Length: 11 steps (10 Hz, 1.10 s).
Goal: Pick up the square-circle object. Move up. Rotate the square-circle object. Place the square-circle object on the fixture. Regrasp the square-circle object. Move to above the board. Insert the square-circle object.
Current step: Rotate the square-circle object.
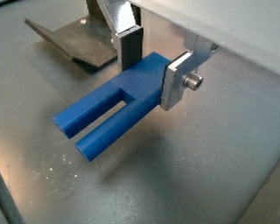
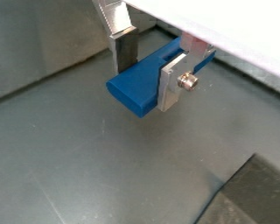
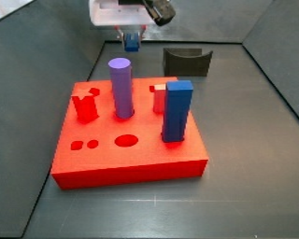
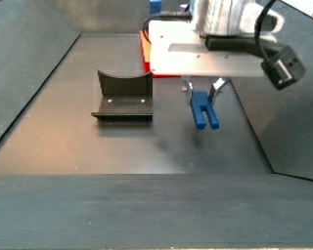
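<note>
In a side view, going left to right, the fixture (image 4: 122, 96) stands on the worktop (image 4: 67, 146) with its notch up. Just beside it, clear of the surface, hangs the square-circle object (image 4: 201, 107), and above that is the gripper (image 4: 202, 90).

The gripper holds the square-circle object (image 1: 113, 109) clamped between its fingers (image 1: 178, 80) at one end, so the forked end juts out free. Its shadow falls on the worktop below, which suggests the piece is lifted. The pick-up looks done, so I judge this to be the lowering of the piece to set it down.

The next move calls for lowering the piece to the worktop beside the fixture (image 1: 73, 42) and letting it go.

In the other side view, the board (image 3: 134, 140) fills the worktop's near middle, and the gripper (image 3: 132, 37) hangs beyond its far edge, with the fixture (image 3: 187, 61) to the right.
</note>
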### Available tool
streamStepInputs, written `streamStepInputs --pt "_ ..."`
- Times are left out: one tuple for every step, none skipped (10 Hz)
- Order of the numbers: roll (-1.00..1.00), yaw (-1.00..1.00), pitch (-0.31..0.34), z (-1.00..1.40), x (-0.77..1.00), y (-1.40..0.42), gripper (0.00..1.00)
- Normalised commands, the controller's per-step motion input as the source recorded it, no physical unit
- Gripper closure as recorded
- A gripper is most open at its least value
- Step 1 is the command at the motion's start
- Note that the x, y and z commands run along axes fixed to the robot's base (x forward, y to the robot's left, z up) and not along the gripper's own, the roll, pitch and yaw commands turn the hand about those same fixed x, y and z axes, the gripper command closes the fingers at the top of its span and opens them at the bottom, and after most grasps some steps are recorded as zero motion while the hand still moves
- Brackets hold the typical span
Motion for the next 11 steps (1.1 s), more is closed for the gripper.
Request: streamStepInputs --pt "-0.14 0.02 -0.066 -0.74 0.05 0.01 1.00" --pt "-0.15 0.02 -0.078 -0.62 0.04 0.01 1.00" --pt "-0.17 0.02 -0.081 -0.54 0.04 0.01 1.00" --pt "-0.18 0.02 -0.089 -0.44 0.04 0.01 1.00" --pt "-0.18 0.01 -0.091 -0.40 0.04 0.02 1.00" --pt "-0.19 0.01 -0.098 -0.31 0.04 0.02 1.00" --pt "-0.19 0.01 -0.106 -0.25 0.03 0.02 1.00" --pt "-0.20 0.00 -0.112 -0.17 0.03 0.02 1.00" --pt "-0.20 0.00 -0.114 -0.13 0.03 0.02 1.00" --pt "-0.21 0.00 -0.110 -0.07 0.03 0.02 1.00" --pt "-0.21 0.00 -0.106 -0.06 0.02 0.02 1.00"
